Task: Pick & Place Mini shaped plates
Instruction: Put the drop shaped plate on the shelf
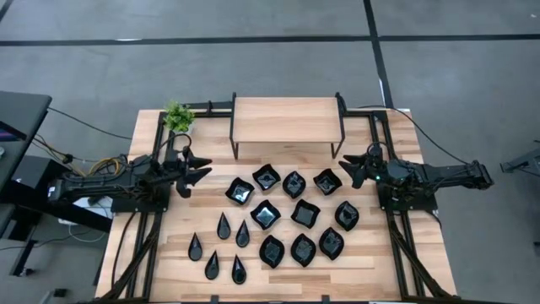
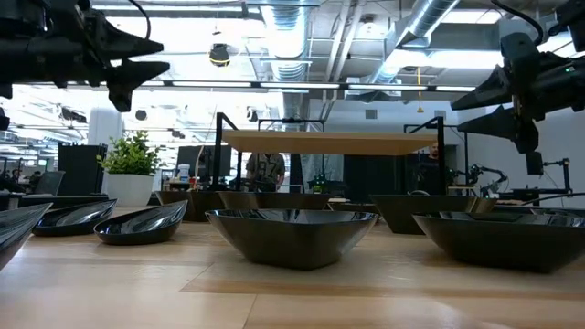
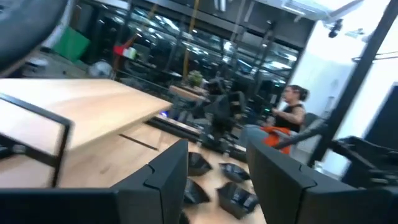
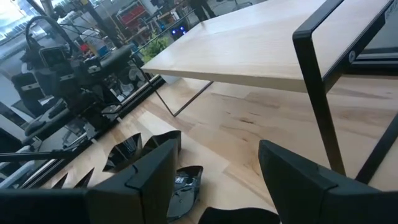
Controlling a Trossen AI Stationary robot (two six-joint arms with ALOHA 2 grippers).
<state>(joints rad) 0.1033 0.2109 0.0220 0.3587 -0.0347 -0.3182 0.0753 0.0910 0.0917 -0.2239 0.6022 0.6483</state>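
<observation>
Many glossy black mini plates lie flat on the wooden table: wavy-edged squares (image 1: 267, 176) and leaf-like ovals (image 1: 272, 251) in the middle, slim teardrops (image 1: 223, 226) toward the near left. In the low view a square plate (image 2: 291, 237) sits closest. My left gripper (image 1: 199, 169) hovers open above the table's left side, left of the plates. My right gripper (image 1: 348, 170) hovers open at the right, beside the far-right plates. Neither holds anything. The wrist views show each pair of open fingers with plates beyond (image 3: 236, 198) (image 4: 180, 186).
A raised wooden shelf on black legs (image 1: 287, 118) stands at the table's far middle. A small green plant (image 1: 177, 116) sits at the far left corner. Black frame rails run along both sides (image 1: 396, 245). A person (image 3: 292, 112) sits in the room beyond.
</observation>
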